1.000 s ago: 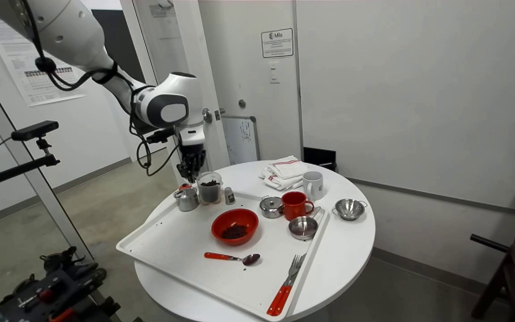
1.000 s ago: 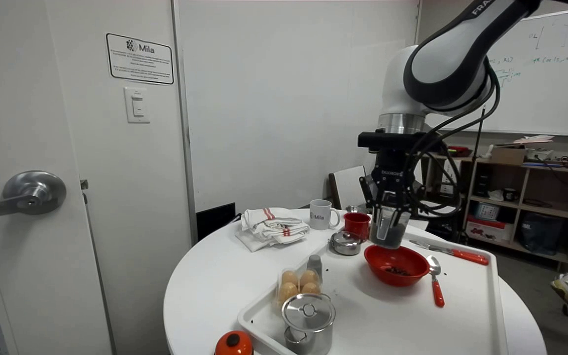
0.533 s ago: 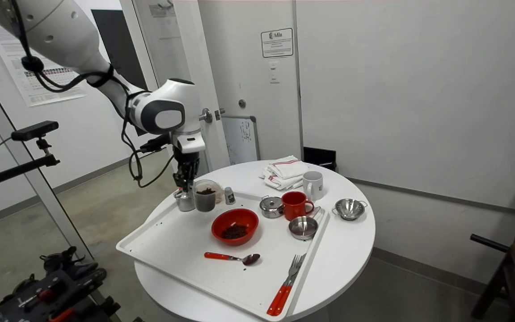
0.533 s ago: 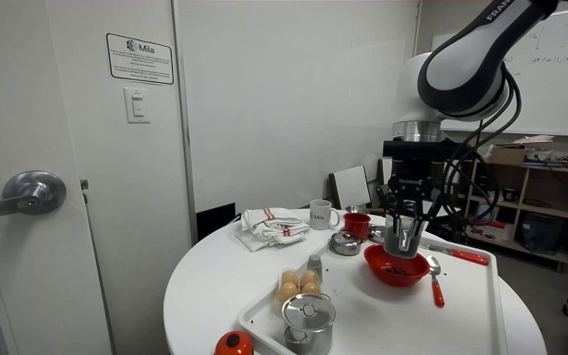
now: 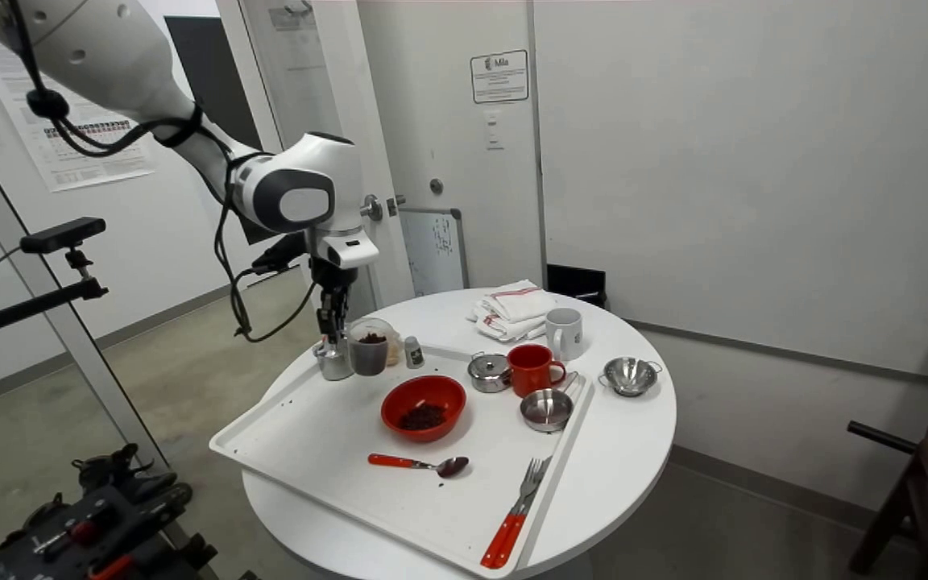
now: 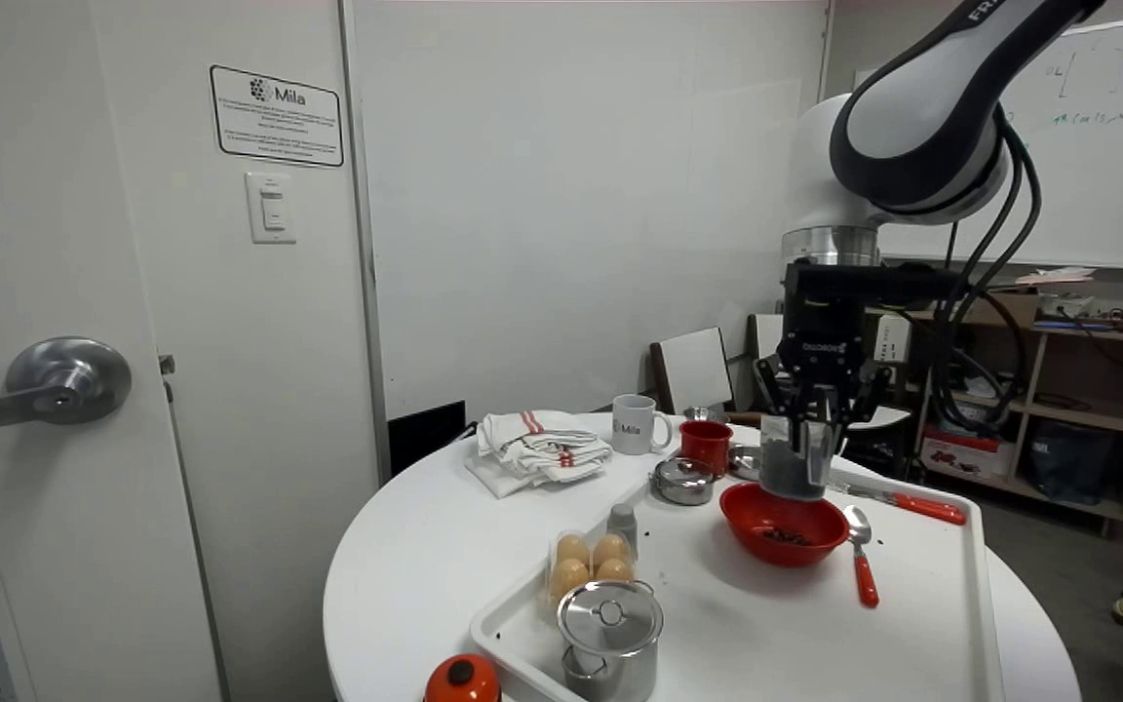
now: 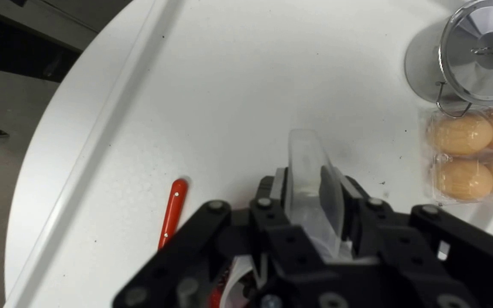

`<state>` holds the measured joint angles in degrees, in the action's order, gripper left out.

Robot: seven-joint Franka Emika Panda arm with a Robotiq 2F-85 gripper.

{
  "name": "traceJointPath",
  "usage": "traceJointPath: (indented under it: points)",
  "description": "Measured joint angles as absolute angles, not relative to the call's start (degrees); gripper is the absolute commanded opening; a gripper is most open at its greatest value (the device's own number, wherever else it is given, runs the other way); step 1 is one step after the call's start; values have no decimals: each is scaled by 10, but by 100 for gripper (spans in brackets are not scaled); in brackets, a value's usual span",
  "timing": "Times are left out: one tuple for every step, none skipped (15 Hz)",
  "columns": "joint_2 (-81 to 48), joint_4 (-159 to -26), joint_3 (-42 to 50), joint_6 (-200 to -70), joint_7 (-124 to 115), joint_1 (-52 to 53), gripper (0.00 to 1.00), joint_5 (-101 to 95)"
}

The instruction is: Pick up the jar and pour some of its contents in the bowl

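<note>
Even light brightens the white bench (image 5: 619,459); beyond its edge the floor (image 5: 742,524) is dim. In the wrist view a soft shadow lines the tray's rim (image 7: 85,158) near the bench's edge, glare streaks the pot lid (image 7: 485,59), and the end effector (image 7: 313,188) looks out of focus.

The round white table (image 6: 425,565) carries a white tray (image 5: 335,435), folded red-striped dish towels (image 6: 544,450), a Mila mug (image 6: 632,426) and a small steel colander (image 5: 630,378)
</note>
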<state>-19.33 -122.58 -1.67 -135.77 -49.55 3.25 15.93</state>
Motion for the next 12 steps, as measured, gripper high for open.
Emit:
traceJointPath:
  points:
    - [-193,-1226,-17,-1358,-495,33,26,159]
    - [-193,-1226,-17,-1358,-495,33,12,159]
    - [-193,-1227,-17,-1358,-494,33,12,159]
    - [-194,-1227,-17,-1358,-494,33,12,159]
    - [-195,-1225,-17,-1354,-494,33,12,159]
    - [-198,-1221,-17,-1345,-494,33,12,160]
    - [-201,-1216,-18,-1331,-494,33,12,162]
    - [-203,-1209,-19,-1315,-493,33,12,163]
    - [-207,-1201,-19,-1299,-491,33,12,167]
    - [-211,-1193,-19,-1282,-487,32,12,171]
    - [-215,-1183,-19,-1267,-482,31,12,178]
    - [-218,-1175,-18,-1252,-476,28,12,186]
